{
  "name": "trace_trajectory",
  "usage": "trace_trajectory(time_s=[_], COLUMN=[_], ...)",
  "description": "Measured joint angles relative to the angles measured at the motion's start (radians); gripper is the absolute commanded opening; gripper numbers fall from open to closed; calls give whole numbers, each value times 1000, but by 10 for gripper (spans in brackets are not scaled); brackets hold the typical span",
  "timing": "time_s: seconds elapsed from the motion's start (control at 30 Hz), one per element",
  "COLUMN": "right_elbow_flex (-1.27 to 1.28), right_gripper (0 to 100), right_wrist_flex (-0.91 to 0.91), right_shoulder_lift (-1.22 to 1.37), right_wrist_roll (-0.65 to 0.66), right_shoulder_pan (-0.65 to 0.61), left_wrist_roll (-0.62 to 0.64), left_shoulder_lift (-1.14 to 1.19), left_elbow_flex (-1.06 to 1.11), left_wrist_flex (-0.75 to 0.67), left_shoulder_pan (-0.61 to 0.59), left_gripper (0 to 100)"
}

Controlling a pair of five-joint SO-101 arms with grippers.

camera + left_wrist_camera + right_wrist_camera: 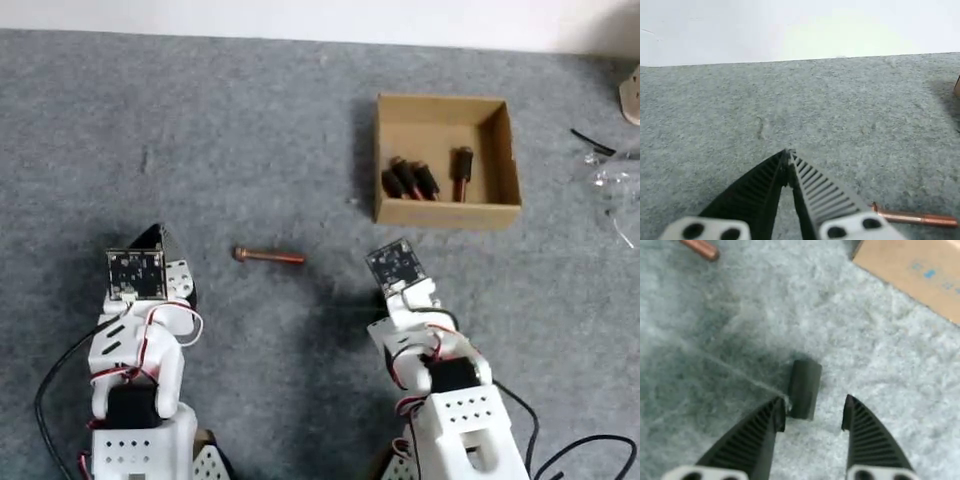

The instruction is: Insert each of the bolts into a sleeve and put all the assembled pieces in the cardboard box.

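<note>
Looks like the sleeve pickup for the last pair (four assembled pieces (410, 180) already lying in the cardboard box (445, 214)).

To do it well, working left to right:
- Leave the copper bolt (268, 256) alone for now, flat on the grey carpet (250, 130) between the two arms, head end toward the left arm.
- Centre the right gripper (813, 406) over the black sleeve (805, 388) before closing, with the sleeve lying off-centre at present, close against one fingertip (779, 412) (perhaps touching) and apart from the other.
- Shift sideways first, then lower and squeeze across the round body rather than the ends, keeping the bore free for the bolt.
- Expect rolling on the carpet if nudged from one side only.
- Stay clear of the box corner near the sleeve.

On to the pincers.
- Left gripper (789, 159): clenched, tips meeting, nothing between them, high over bare carpet just beside the bolt's head.
- Right gripper: partly open, grasping nothing, straddling the near end of the sleeve.
</note>
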Motion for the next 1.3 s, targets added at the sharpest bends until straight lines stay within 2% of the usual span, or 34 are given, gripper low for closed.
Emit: trace_trajectory(time_s=[0.27,0.67,1.03,1.3], right_elbow_flex=[0,-34,-250,-262], right_gripper=[157,156,156,156], right_wrist_flex=[41,41,41,-5], right_shoulder_lift=[0,5,402,451], right_wrist_roll=[-63,-63,-64,-64], right_shoulder_pan=[-107,-118,-117,-55], left_wrist_roll=[0,0,0,0], left_shoulder_lift=[0,0,0,0], left_elbow_flex=[0,0,0,0], left_wrist_flex=[0,0,0,0], left_shoulder_pan=[0,0,0,0], left_gripper=[7,7,7,7])
